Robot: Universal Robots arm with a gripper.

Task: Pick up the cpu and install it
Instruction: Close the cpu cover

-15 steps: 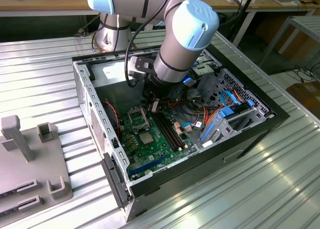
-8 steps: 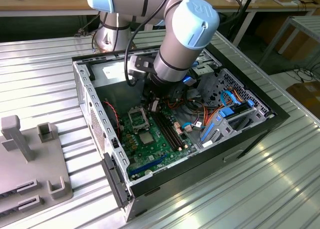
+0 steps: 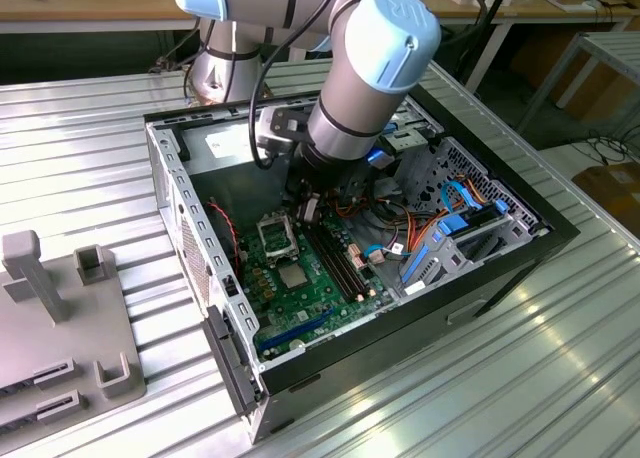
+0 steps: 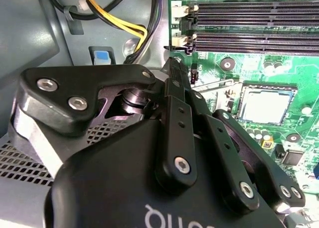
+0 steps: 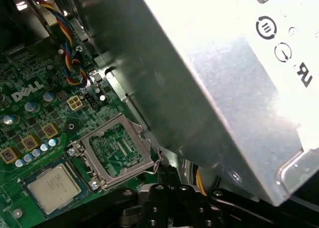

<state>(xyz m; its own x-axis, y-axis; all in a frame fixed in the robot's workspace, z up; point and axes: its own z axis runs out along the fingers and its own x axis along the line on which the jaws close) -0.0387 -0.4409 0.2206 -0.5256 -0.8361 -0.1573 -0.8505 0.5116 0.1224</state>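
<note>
The arm (image 3: 355, 78) reaches down into the open computer case (image 3: 500, 268), which lies on a ribbed metal table (image 3: 80, 148). In the exterior view, its gripper (image 3: 305, 204) hangs low over the green motherboard (image 3: 300, 313), close to the case's back wall. The claw is shut, and I see nothing in it.

The cpu (image 3: 292, 275) lies flat on the board with its silver-grey top up. It is clear of the gripper, which sits at about 12 o'clock from it in the exterior view. The hollow socket frame (image 3: 275, 236) stands swung open just beside the chip, at about 11 o'clock. The long black memory slots (image 3: 340, 263) run at about 3 o'clock.

Both wrist views show the cpu (image 4: 264, 104) (image 5: 54, 188) uncovered, and the first wrist view shows the frame (image 5: 117, 151) tilted up next to it.

A grey fixture (image 3: 60, 318) rests on the table at 9 o'clock from the case.
</note>
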